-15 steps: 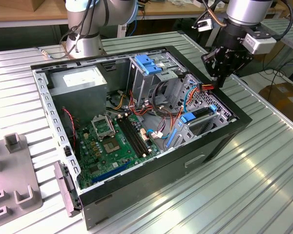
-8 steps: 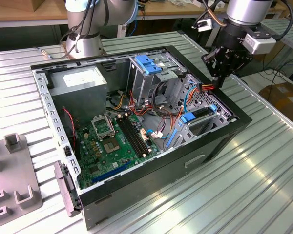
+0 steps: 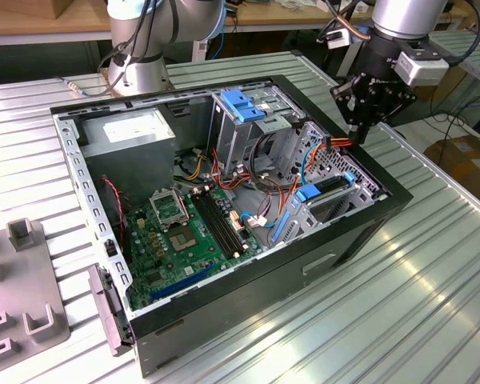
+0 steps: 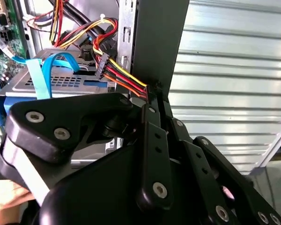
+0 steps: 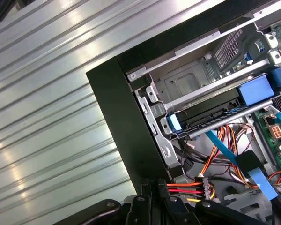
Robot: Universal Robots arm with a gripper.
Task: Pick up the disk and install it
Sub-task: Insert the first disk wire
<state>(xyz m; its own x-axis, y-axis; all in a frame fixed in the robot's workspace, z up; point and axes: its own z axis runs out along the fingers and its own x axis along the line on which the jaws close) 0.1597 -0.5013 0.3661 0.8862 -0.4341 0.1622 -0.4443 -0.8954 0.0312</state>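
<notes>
Now, the flat grey disk (image 3: 330, 187) in its bright blue plastic frame is seen slid into the metal cage at a corner of the open black computer case (image 3: 248, 308). The case is set on a ribbed, shiny metal surface (image 3: 416, 296). Just above that corner, the black end effector (image 3: 360, 132) is pinched closed on red and orange wires (image 5: 187, 187).

Exterior view: set high and well back, angled down over the whole open computer case (image 3: 304, 280), gripper (image 3: 358, 132) above one corner. Both wrist views: close in, looking along the gripper (image 4: 149, 93) (image 5: 161, 190) past its tips. Shared by both: black case wall (image 4: 159, 42) (image 5: 117, 117), red and yellow cables (image 4: 117, 70) (image 5: 187, 187) just beyond the tips, ribbed table (image 4: 234, 70) (image 5: 47, 93) outside the wall. Seemingly taken from opposite sides of the hand.
</notes>
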